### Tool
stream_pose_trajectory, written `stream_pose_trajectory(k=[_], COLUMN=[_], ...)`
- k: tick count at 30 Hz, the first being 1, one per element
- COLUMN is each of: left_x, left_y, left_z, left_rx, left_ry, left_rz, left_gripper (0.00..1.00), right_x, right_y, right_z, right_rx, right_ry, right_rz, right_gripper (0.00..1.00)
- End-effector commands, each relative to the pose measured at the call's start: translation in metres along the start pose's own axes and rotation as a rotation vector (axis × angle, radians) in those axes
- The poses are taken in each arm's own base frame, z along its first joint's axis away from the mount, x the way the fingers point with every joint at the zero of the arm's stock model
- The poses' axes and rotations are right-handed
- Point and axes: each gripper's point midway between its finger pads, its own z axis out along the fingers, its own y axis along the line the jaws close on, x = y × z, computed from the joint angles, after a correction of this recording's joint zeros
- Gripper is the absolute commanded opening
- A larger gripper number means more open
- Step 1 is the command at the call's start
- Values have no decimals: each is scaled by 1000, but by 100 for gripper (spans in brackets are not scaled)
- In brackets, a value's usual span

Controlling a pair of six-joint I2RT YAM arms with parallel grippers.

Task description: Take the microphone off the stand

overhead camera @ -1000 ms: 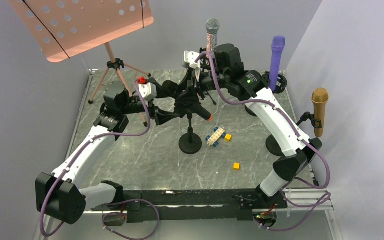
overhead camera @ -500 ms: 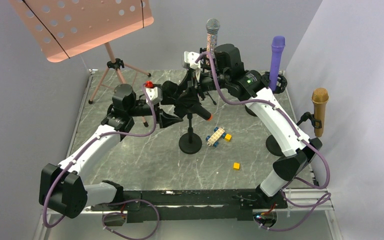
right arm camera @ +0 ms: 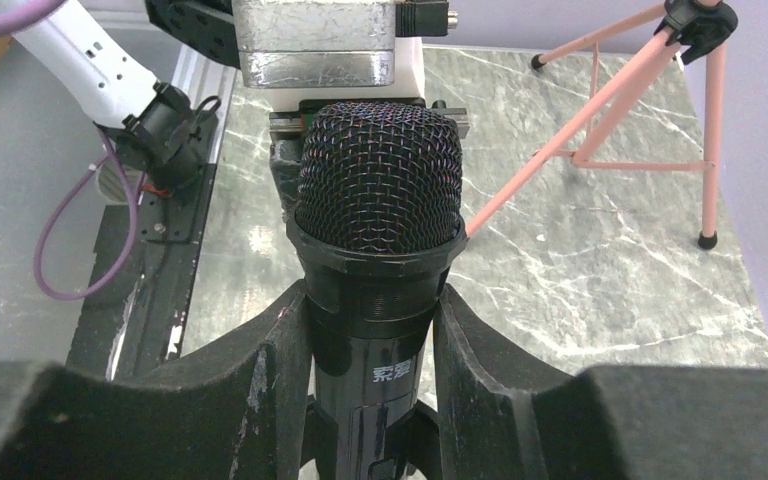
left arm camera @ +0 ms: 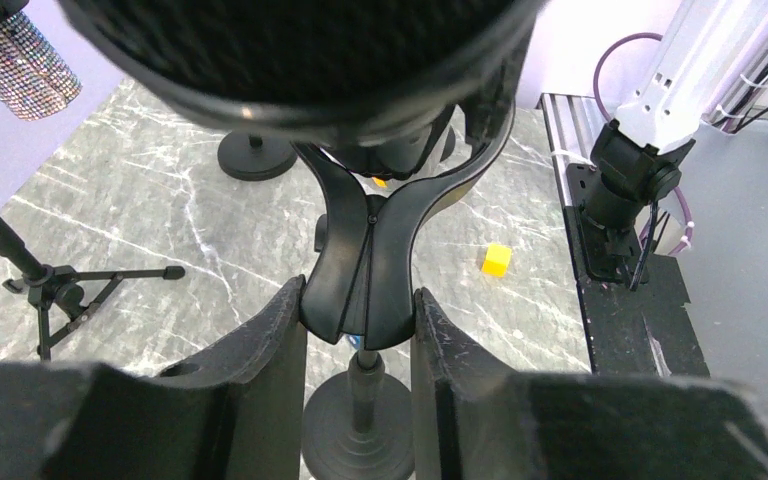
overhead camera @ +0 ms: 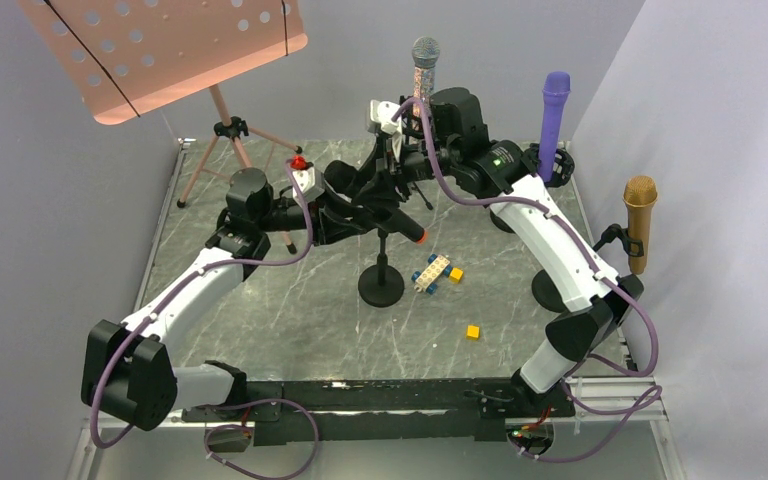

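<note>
A black microphone (overhead camera: 392, 210) with an orange tail end lies tilted in the forked clip (left arm camera: 368, 270) of a short black stand (overhead camera: 380, 284) at the table's centre. My right gripper (right arm camera: 372, 340) is shut on the microphone (right arm camera: 380, 200) just below its mesh head. From the left, my left gripper (left arm camera: 360, 320) is shut on the clip's stem, both fingers pressed against it, under the microphone head (left arm camera: 290, 50). In the top view the left gripper (overhead camera: 348, 215) and right gripper (overhead camera: 388, 168) meet at the stand's top.
A pink music stand (overhead camera: 160, 50) rises at the back left. A glitter microphone (overhead camera: 425, 60), a purple one (overhead camera: 555, 100) and a gold one (overhead camera: 640, 215) stand on their own stands at the back and right. Toy bricks (overhead camera: 435, 270) and a yellow cube (overhead camera: 473, 331) lie near the stand base.
My left gripper has closed its fingers on the clip. The right gripper has kept its hold on the microphone without moving.
</note>
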Motion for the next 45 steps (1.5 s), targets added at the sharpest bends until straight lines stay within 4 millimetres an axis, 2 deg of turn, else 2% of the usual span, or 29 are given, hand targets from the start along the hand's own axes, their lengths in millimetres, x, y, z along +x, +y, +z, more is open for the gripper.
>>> stream_pose_trajectory(k=[1,3,6,9,12,14,15,16,18,21,22,27,30,34,38,45], left_x=[-10,-9,-7,-6,-8,-10,-14,-18,-34,-67,-81,-141,-165,-179,-187,-205], left_y=[-9,-9,-8,-8,-7,-6,-6,-6,-5,-4,-5,-12,-14,-10,10,24], left_z=[2,2,3,2,3,3,3,3,2,-2,-3,-13,-15,-10,-8,-9], left_rx=[43,40,34,30,25,20,19,14,-4,-45,-59,-113,-128,-142,-224,-296], left_ry=[-33,-32,-30,-28,-28,-32,-35,-40,-56,-89,-101,-156,-173,-171,-190,-223], left_rz=[17,7,-3,-5,-8,-6,-2,1,11,45,65,131,131,112,67,59], left_gripper=[0,0,0,0,0,0,0,10,40,74,81,89,91,92,91,81], right_x=[-47,-69,-121,-163,-200,-215,-215,-212,-201,-188,-189,-190,-198,-203,-208,-206], right_y=[-8,-9,-8,-12,-16,-18,-21,-25,-33,-36,-32,-31,-22,-12,-5,-2], right_z=[-8,-13,-28,-41,-55,-63,-64,-63,-63,-68,-72,-74,-72,-67,-61,-47], right_rx=[33,42,70,116,180,218,235,253,295,332,345,340,283,192,107,58], right_ry=[-117,-162,-262,-348,-443,-480,-481,-472,-450,-463,-477,-511,-561,-619,-657,-663], right_rz=[-78,-94,-155,-224,-281,-302,-301,-297,-273,-254,-265,-254,-229,-173,-137,-104], right_gripper=[0,0,0,0,0,0,0,0,0,0,0,0,0,0,0,0])
